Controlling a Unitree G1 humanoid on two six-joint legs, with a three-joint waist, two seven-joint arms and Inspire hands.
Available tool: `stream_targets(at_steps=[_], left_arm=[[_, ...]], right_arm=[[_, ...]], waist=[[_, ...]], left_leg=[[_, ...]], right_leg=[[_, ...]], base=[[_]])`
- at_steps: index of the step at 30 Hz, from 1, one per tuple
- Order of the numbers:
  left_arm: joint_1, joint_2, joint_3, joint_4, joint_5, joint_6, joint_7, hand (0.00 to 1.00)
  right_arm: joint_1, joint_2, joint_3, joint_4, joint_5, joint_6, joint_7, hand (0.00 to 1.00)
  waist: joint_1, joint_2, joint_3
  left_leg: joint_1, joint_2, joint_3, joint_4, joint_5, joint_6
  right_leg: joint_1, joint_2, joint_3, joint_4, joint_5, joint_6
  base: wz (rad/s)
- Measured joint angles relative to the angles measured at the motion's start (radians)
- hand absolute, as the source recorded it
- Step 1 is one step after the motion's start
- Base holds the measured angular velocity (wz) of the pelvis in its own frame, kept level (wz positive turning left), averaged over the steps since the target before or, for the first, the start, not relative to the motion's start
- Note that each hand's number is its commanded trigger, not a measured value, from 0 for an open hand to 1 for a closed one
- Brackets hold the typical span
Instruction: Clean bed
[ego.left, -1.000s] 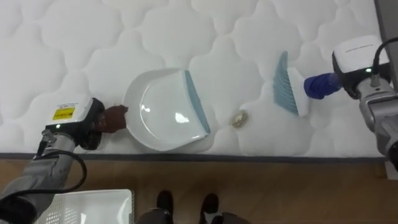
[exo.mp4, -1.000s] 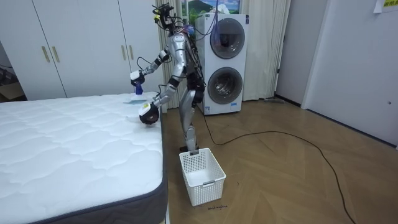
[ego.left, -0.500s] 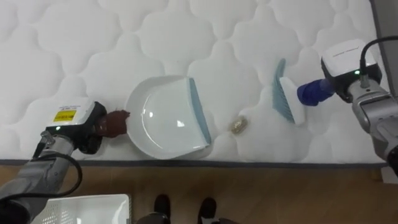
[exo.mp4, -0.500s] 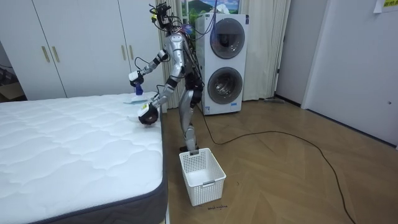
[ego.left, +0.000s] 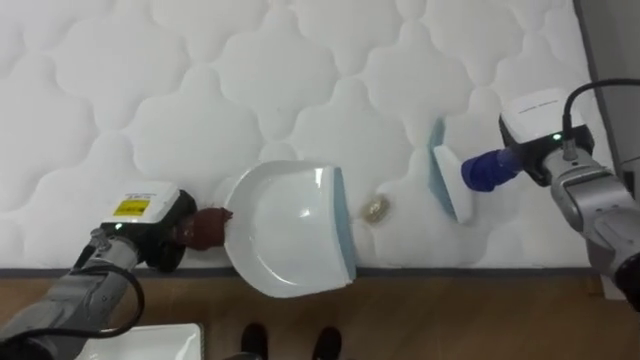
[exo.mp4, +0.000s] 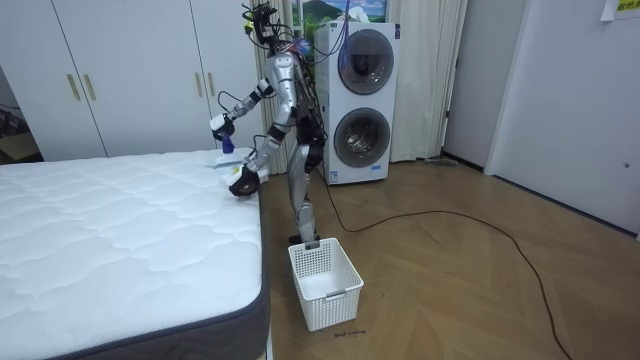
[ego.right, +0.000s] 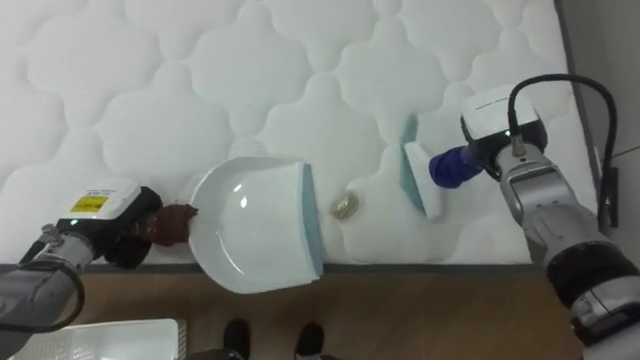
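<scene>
My left hand is at the near edge of the mattress, fingers curled tight round the dark reddish-brown handle of the dustpan, though a white housing with a yellow label covers most of the hand and only dark fingers show below it. The dustpan is smooth, glossy white plastic, rounded at the back and straight at the mouth, with a pale blue-grey lip; its lower side juts out past the mattress's near edge over the wooden floor. Just beside that lip, apart from it, lies a small tan crumpled scrap on the quilting, too small for me to say what it is made of. Beyond the scrap, toward the mattress's right edge, my right hand is clamped on the blue handle of the brush, again half hidden under a white housing; the brush head is white with light blue bristles facing the scrap, and I cannot tell whether they touch the cover. The mattress is white, stitched in puffed cloud-shaped quilting, with a grey band along its near edge. A white basket of latticed plastic stands on the floor by my feet, cut off at the lower left corner of the eye views. In the room view I stand at the bed's corner, with stacked washing machines behind me.
</scene>
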Motion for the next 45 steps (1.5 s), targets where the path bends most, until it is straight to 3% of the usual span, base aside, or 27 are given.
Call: stream_targets(at_steps=[10, 12, 14, 15, 19, 26, 34, 36, 39, 41, 45], left_arm=[[0.005, -0.018, -0.036, -0.001, 0.0, -0.005, -0.027, 1.0], [0.01, -0.021, -0.048, -0.001, 0.0, -0.004, -0.029, 1.0], [0.025, -0.021, -0.059, -0.008, 0.0, -0.004, -0.04, 1.0], [0.028, -0.021, -0.061, -0.008, 0.0, -0.003, -0.042, 1.0], [0.043, -0.016, -0.058, -0.008, 0.002, 0.003, -0.045, 1.0], [0.045, 0.003, -0.057, -0.008, 0.01, 0.008, -0.061, 1.0], [0.054, 0.003, -0.058, -0.006, 0.029, 0.008, -0.063, 1.0], [0.058, 0.001, -0.056, -0.006, 0.033, 0.006, -0.063, 1.0], [0.058, 0.0, -0.045, -0.006, 0.044, 0.005, -0.06, 1.0], [0.055, -0.003, -0.046, -0.008, 0.06, -0.006, -0.06, 1.0], [0.063, -0.007, -0.061, -0.009, 0.077, -0.023, -0.064, 1.0]], right_arm=[[0.062, 0.013, 0.068, -0.218, 0.037, -0.001, 0.124, 1.0], [0.065, 0.013, 0.082, -0.246, 0.039, -0.001, 0.152, 1.0], [0.071, 0.012, 0.095, -0.279, 0.055, -0.001, 0.198, 1.0], [0.071, 0.013, 0.097, -0.284, 0.068, -0.001, 0.211, 1.0], [0.072, 0.0, 0.1, -0.313, 0.154, 0.001, 0.28, 1.0], [0.08, -0.007, 0.1, -0.428, 0.157, 0.01, 0.407, 1.0], [0.09, -0.005, 0.098, -0.457, 0.245, 0.008, 0.472, 1.0], [0.092, 0.013, 0.1, -0.457, 0.322, -0.003, 0.493, 1.0], [0.102, 0.053, 0.113, -0.457, 0.47, -0.062, 0.537, 1.0], [0.124, 0.103, 0.135, -0.456, 0.595, -0.119, 0.568, 1.0], [0.132, 0.125, 0.159, -0.448, 0.712, -0.175, 0.598, 1.0]], waist=[[-0.009, 0.002, -0.0019], [-0.009, 0.002, -0.0075], [-0.01, 0.003, -0.0226], [-0.01, 0.003, -0.0246], [-0.009, 0.003, -0.0252], [-0.007, 0.004, -0.0248], [0.017, 0.016, -0.024], [0.018, 0.016, -0.0239], [0.016, 0.017, -0.0236], [0.016, 0.023, -0.0207], [0.014, 0.035, -0.013]], left_leg=[[0.009, 0.001, 0.007, -0.006, 0.001, -0.002], [0.012, 0.001, 0.01, -0.01, 0.002, -0.003], [0.015, 0.001, 0.011, -0.015, 0.002, -0.004], [0.017, 0.001, 0.011, -0.015, 0.003, -0.004], [0.022, 0.003, 0.011, -0.016, 0.003, -0.005], [0.015, 0.006, 0.018, -0.009, 0.003, -0.006], [0.013, 0.008, 0.025, -0.003, 0.003, -0.006], [0.011, 0.008, 0.027, -0.003, 0.004, -0.006], [-0.004, 0.008, 0.026, 0.0, 0.004, -0.008], [-0.022, 0.006, 0.025, 0.001, 0.004, -0.007], [-0.055, 0.004, 0.017, 0.02, 0.006, -0.005]], right_leg=[[-0.002, 0.004, 0.018, 0.006, 0.0, 0.0], [-0.002, 0.005, 0.02, 0.006, 0.0, 0.0], [0.0, 0.005, 0.015, 0.003, 0.001, -0.001], [0.001, 0.005, 0.015, 0.002, 0.001, -0.001], [0.006, 0.005, 0.014, 0.0, 0.001, -0.001], [-0.006, 0.005, 0.018, 0.013, 0.001, -0.002], [-0.017, 0.004, 0.018, 0.03, 0.002, -0.004], [-0.026, 0.002, 0.018, 0.042, 0.002, -0.005], [-0.044, 0.0, 0.014, 0.048, 0.002, -0.007], [-0.062, -0.003, 0.013, 0.055, 0.002, -0.008], [-0.084, -0.007, 0.009, 0.058, 0.003, -0.009]], base=[[-0.03], [-0.05], [-0.02], [0.0], [0.0], [-0.02], [-0.03], [-0.05], [0.0], [0.04], [0.07]])
